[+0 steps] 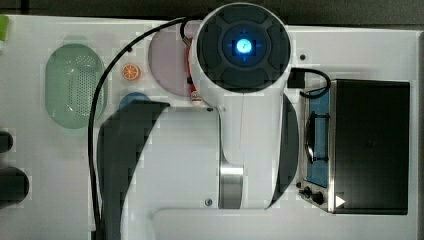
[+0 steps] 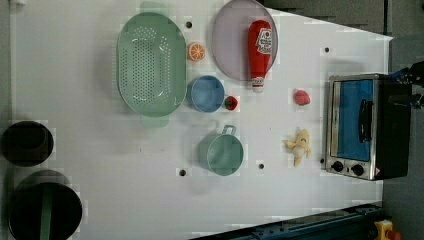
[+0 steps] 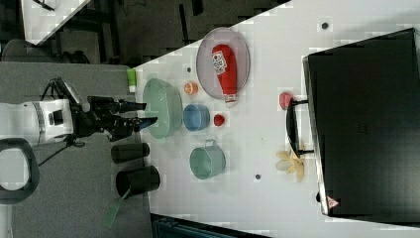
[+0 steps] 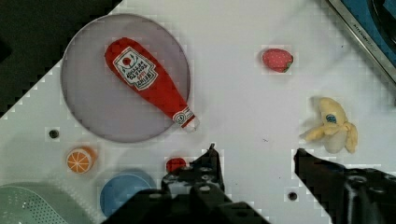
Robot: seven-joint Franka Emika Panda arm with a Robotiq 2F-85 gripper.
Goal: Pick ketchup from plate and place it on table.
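- Under the pincer (image 4: 254, 151): wide white table (image 4: 243, 70), bare stretch between the spread fingers, nothing pinched; risk of a descent onto empty tabletop if the approach is not shifted toward the plate first.
- Beyond the fingertips, well apart: toaster oven (image 2: 362, 125), black and bulky; possible knock from the arm on a careless swing that way.
- Ahead of the pincer, off to one side: pale lilac plate (image 4: 126, 77), likely to slide or tip if pressed at the rim.
- On that plate, lying flat: ketchup (image 4: 149, 84), cap end poking over the rim toward the pincer; soft-looking body, apt to slip or sag from a grip on the narrow neck.
- Near one fingertip: small red piece (image 4: 176, 164) and blue bowl (image 4: 122, 191); risk of a nudge on the way across.
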